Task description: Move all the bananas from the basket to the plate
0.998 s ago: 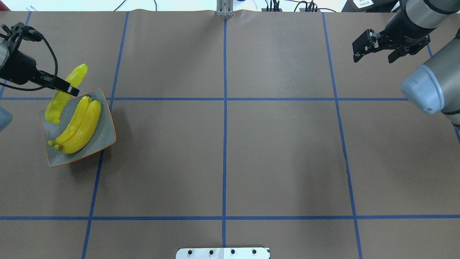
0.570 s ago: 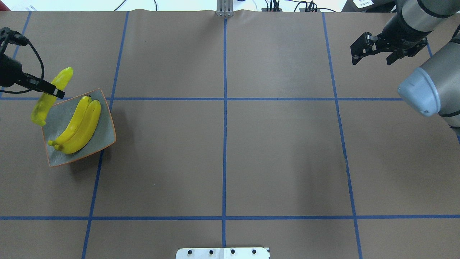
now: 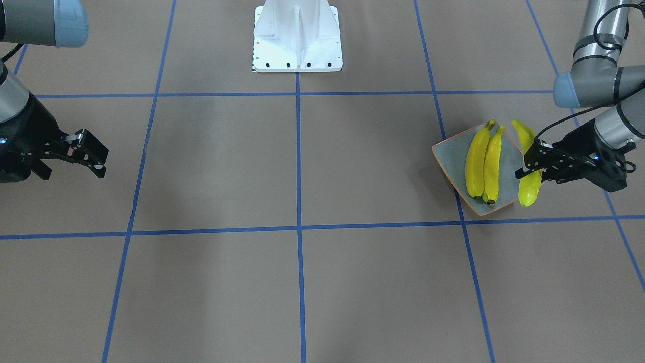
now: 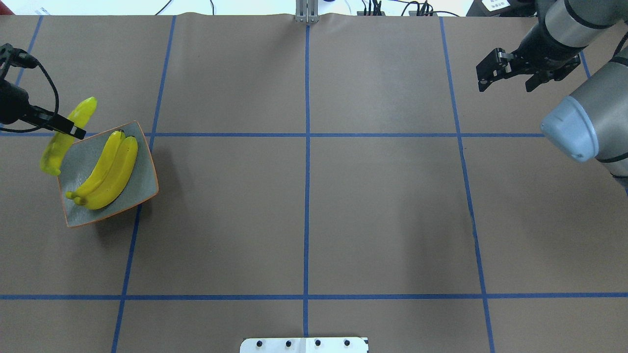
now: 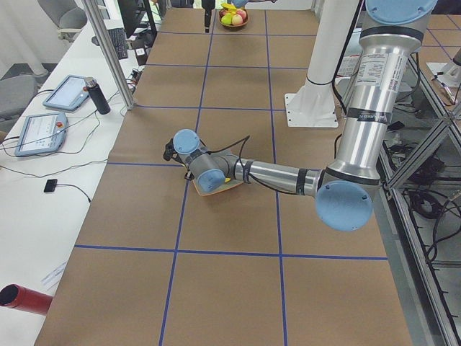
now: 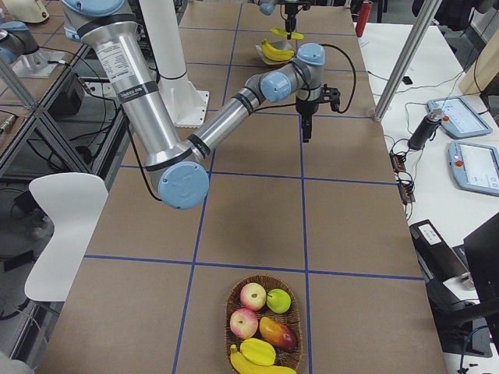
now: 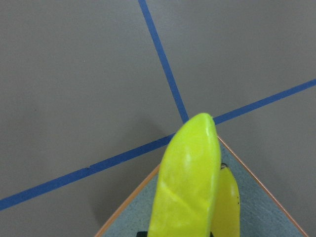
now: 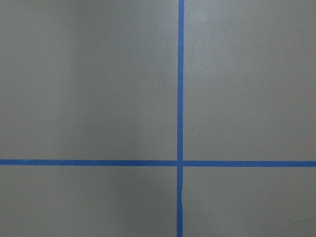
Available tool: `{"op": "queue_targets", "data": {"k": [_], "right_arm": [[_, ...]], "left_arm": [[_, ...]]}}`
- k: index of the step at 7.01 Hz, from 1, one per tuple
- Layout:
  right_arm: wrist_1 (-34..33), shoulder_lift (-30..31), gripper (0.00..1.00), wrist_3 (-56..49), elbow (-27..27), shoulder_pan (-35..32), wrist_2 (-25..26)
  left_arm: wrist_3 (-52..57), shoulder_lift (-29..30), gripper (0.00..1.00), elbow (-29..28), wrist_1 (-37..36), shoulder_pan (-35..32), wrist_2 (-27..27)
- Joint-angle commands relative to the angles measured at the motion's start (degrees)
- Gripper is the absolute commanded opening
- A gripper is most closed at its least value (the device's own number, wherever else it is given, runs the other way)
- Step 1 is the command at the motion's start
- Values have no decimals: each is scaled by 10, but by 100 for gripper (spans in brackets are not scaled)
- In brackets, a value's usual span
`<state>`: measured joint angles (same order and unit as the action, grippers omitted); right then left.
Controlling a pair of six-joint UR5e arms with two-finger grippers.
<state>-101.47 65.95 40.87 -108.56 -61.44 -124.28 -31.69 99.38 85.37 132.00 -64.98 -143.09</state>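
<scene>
While left end effector [image 4: 73, 129] is clamped on held banana [image 4: 56, 149] at left edge of overhead frame, note long axis: diagonal, near-parallel to two bananas [image 4: 105, 169] lying on plate [image 4: 139, 188]. Held banana straddles plate's left rim, lower tip outside. You likely need to shift it right onto bare strip; resting pair limits room. Right end effector [image 4: 505, 79] has fingers apart, empty, upper right, well apart. Basket [image 6: 228, 315] with remaining banana [image 6: 265, 368] sits at far tabletop [image 4: 314, 196] end.
</scene>
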Motion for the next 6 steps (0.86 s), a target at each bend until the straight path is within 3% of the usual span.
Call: {"op": "queue_targets", "data": {"k": [1,6], "right_arm": [[0,2,100,0,-1,3,0],[1,5,100,0,-1,4,1]], "left_arm": [[-2,-11,0,-7,-1,1,0],[-37,-10,0,-16,1,34,3]]}}
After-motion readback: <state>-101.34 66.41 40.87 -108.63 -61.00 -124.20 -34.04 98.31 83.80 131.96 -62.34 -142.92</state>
